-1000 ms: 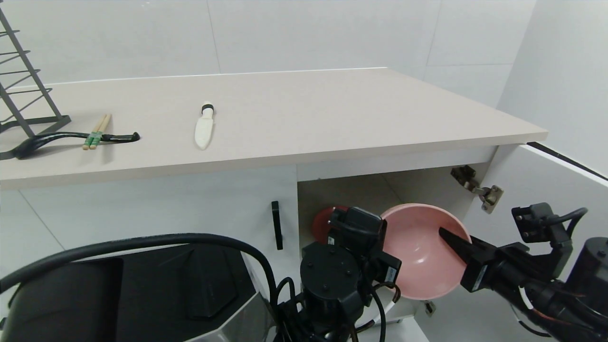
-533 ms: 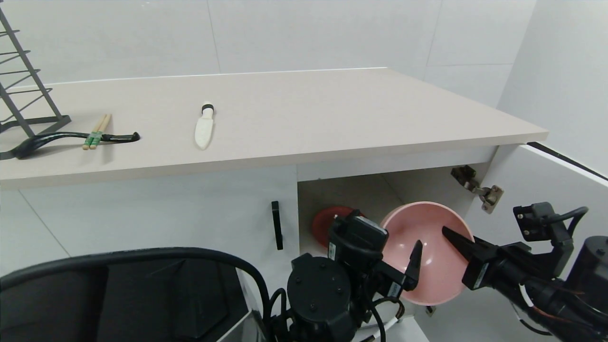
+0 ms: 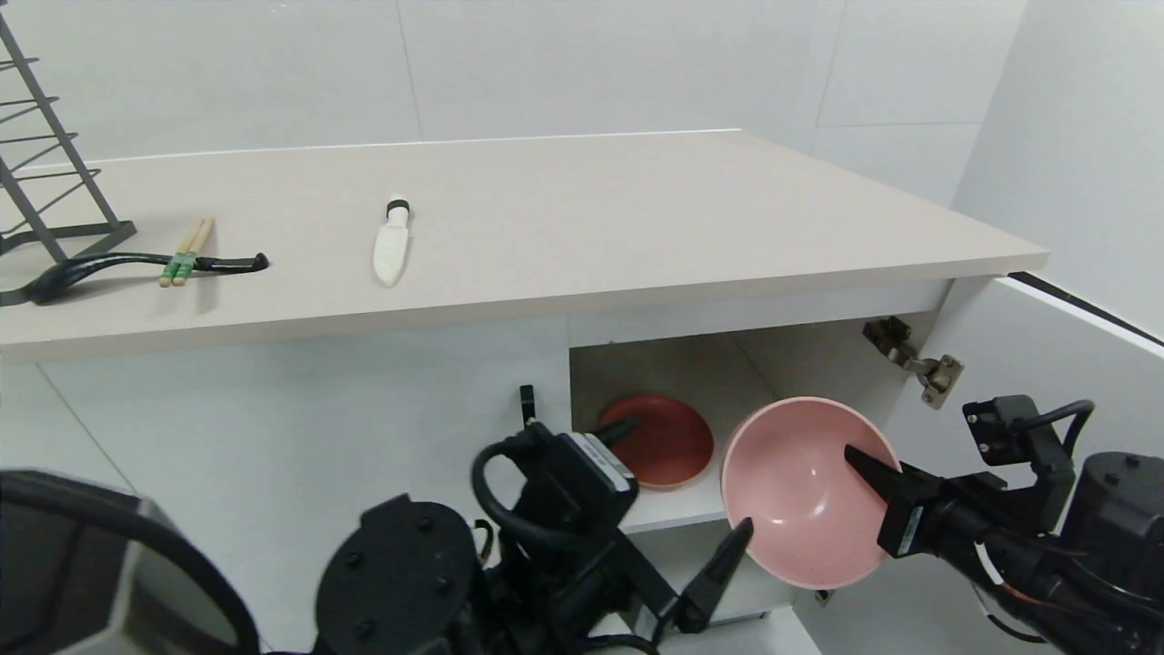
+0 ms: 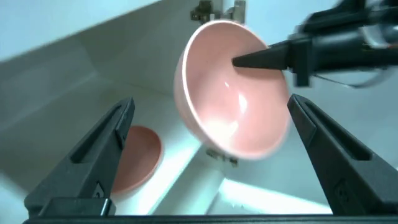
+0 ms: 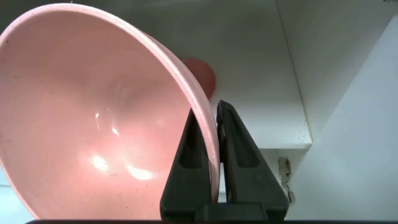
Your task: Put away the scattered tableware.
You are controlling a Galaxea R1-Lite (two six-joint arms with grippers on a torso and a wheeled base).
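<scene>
In the head view the left arm is seen at about 6 o'clock, with its wrist turned toward 2 o'clock. The left gripper [image 4: 210, 106] is held wide open, its fingers [image 3: 723, 566] spread well apart and nothing gripped between them. The right arm is seen at about 4 o'clock, stretched toward 10 o'clock. The right gripper [image 3: 853, 455] is clamped on the rim of the pink bowl [image 3: 791, 509], one finger set inside the rim and one outside, and the bowl is held tilted on edge.
</scene>
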